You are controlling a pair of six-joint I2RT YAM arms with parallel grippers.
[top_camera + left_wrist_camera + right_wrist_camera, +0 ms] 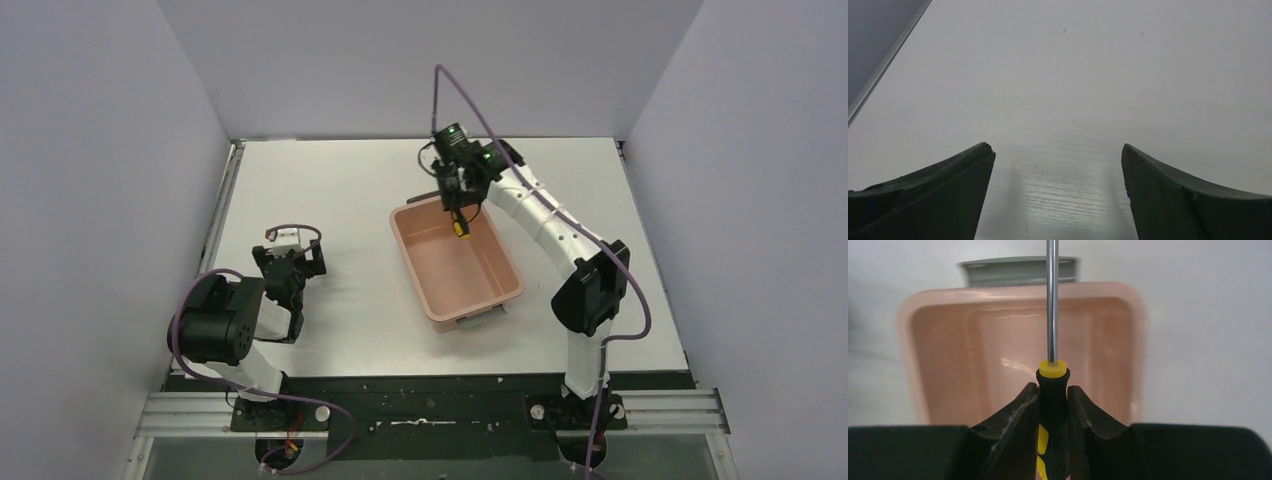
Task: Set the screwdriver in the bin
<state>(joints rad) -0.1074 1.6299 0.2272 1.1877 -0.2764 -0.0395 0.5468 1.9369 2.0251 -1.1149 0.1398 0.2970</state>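
My right gripper [1053, 390] is shut on the black-and-yellow handle of the screwdriver [1053, 385], whose thin metal shaft points straight out past the fingers. It hangs over the far end of the salmon-pink bin [505, 262], above the bin's open inside [998, 350]. From above, the right gripper [457, 205] holds the screwdriver [458, 226] with its yellow tip showing just inside the far rim. My left gripper [1058, 155] is open over bare table, nothing between its fingers. It sits at the left [290, 262], well apart from the bin.
The bin stands slanted on the white table [340, 200], a grey handle clip [1018, 271] on each short end. Grey walls close in the table on three sides. A black strip and metal rail [430, 410] run along the near edge by the arm bases.
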